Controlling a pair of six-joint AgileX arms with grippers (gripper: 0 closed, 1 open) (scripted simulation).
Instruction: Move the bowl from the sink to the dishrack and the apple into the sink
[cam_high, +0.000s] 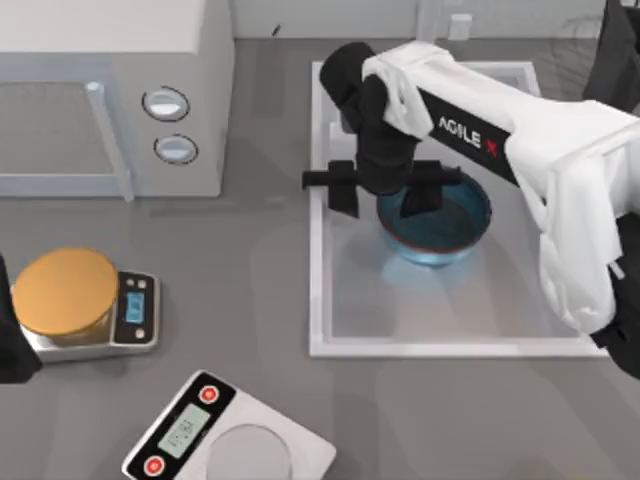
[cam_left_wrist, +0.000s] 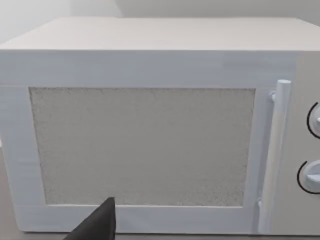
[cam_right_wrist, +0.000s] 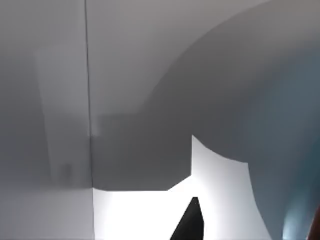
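1. Where the top view shows the white sink (cam_high: 325, 300) in the right half of the frame, the blue bowl (cam_high: 450, 235) with its reddish rim sits inside the basin, in its upper middle part.
2. The right arm (cam_high: 560, 170) reaches in from the right edge of the frame, crossing over the sink toward the upper centre.
3. The right gripper (cam_high: 383, 193) hangs over the bowl's left rim; its fingers stand spread, one dark finger (cam_high: 340, 188) just left of the bowl over the sink floor, the other over the bowl's inside.
4. Whether either finger touches the rim cannot be told.
5. In the right wrist view the bowl's curved blue-grey wall (cam_right_wrist: 280, 115) rises close by, with a dark fingertip (cam_right_wrist: 190, 222) at the lower edge.
6. The left arm (cam_high: 12, 340) shows only as a dark shape at the lower left edge of the top view; whether its fingers are open or closed cannot be told.
7. On the grey bench (cam_high: 250, 260), a white microwave (cam_high: 110, 90) stands at upper left; the left wrist view faces its door (cam_left_wrist: 142, 145).
8. A scale with an orange-gold plate (cam_high: 65, 292) lies at the left, and a second scale (cam_high: 225, 435) lies at the bottom centre.
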